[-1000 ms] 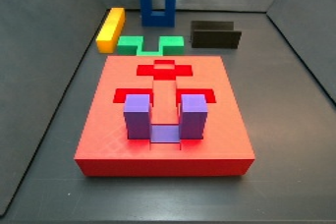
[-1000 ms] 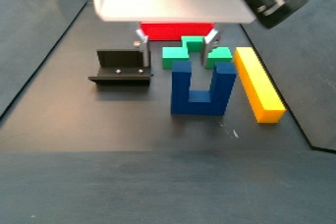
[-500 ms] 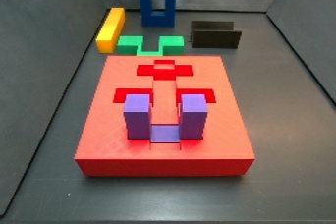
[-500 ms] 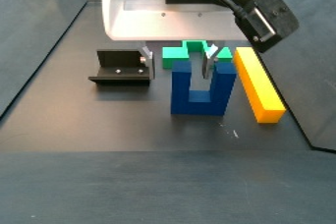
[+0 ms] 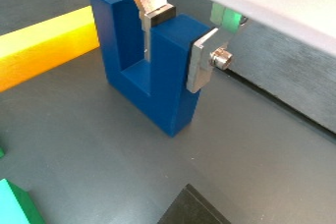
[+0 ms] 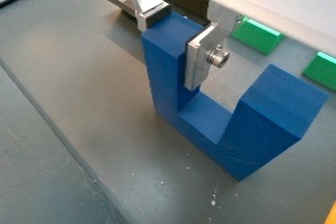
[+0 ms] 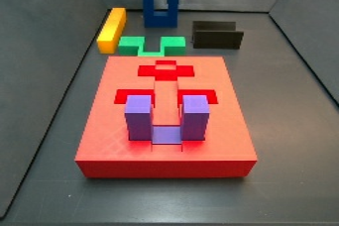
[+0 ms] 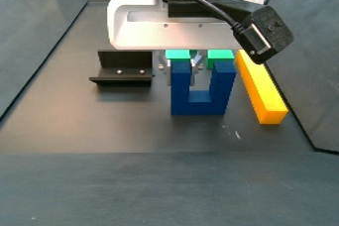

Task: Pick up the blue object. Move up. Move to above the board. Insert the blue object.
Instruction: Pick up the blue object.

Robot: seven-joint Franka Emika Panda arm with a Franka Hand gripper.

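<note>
At the floor's far end, the gripper [image 5: 174,39] straddles one prong of the dark blue U-shaped block [image 5: 141,61], jaws slightly open, not yet clamped; lifting, transfer and insertion into the red recessed board [image 7: 166,121] remain.

Claw [image 8: 200,64] astride one prong of the U-shaped block [image 8: 196,89], bar [image 8: 260,85] just beside it, fixture [image 8: 123,68] opposite.

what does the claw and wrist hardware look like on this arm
The claw, down at the blue object behind the board, has flat silver plate fingers with dark pads and a round screw. Above, in a side view, sit a white body, black cable and black wrist box.
</note>
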